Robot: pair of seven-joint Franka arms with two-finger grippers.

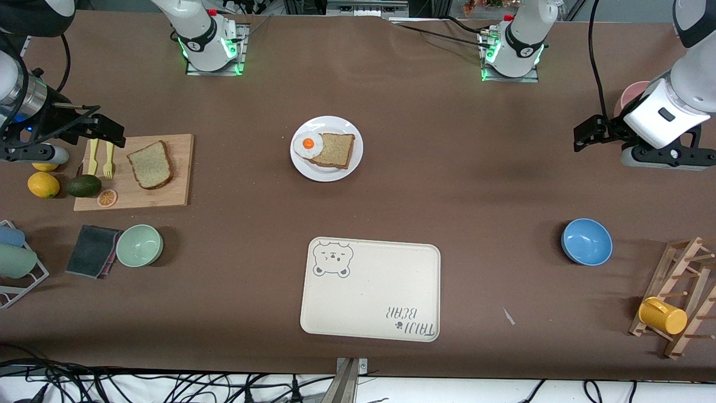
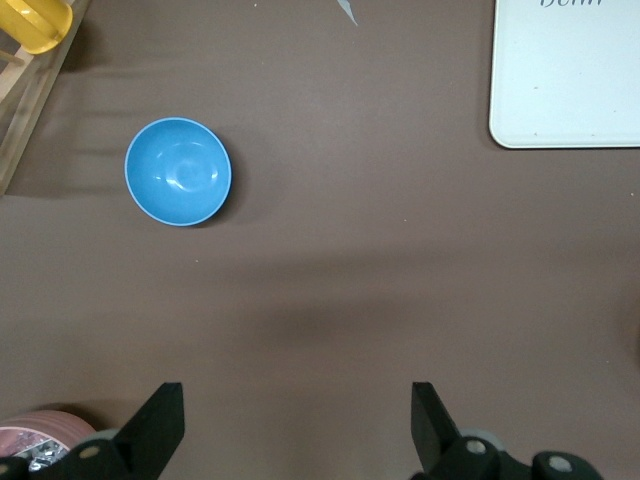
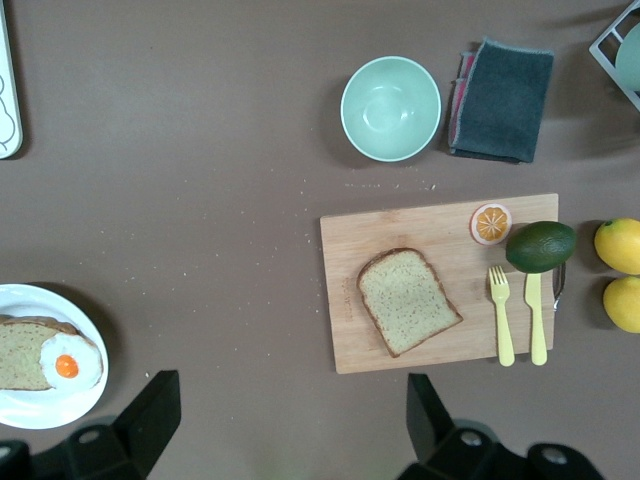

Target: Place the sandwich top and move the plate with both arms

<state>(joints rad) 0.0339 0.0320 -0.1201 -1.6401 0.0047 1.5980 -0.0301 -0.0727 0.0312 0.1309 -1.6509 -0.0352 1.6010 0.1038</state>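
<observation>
The sandwich top (image 1: 150,164), a brown speckled slice with a domed edge, lies flat on a wooden cutting board (image 1: 179,190) toward the right arm's end of the table; the right wrist view also shows the sandwich top (image 3: 408,300). The white plate (image 1: 324,174) at mid-table carries a squarer bread slice (image 1: 337,150) and a fried egg (image 1: 307,144). My right gripper (image 1: 112,131) hangs open and holds nothing over the board's outer edge; in its wrist view the right gripper (image 3: 290,385) is above bare table between the board and the plate (image 3: 40,408). At the left arm's end my left gripper (image 1: 584,137) is open and holds nothing, and in its wrist view the left gripper (image 2: 297,390) is over bare table.
A yellow fork and knife, an avocado (image 1: 84,185) and lemons (image 1: 43,184) sit on or by the board. A green bowl (image 1: 139,245) and dark cloth (image 1: 92,251) lie nearer the camera. The cream bear tray (image 1: 370,291), blue bowl (image 1: 586,241), wooden rack with yellow mug (image 1: 662,315) and pink cup (image 1: 632,92) also stand on the table.
</observation>
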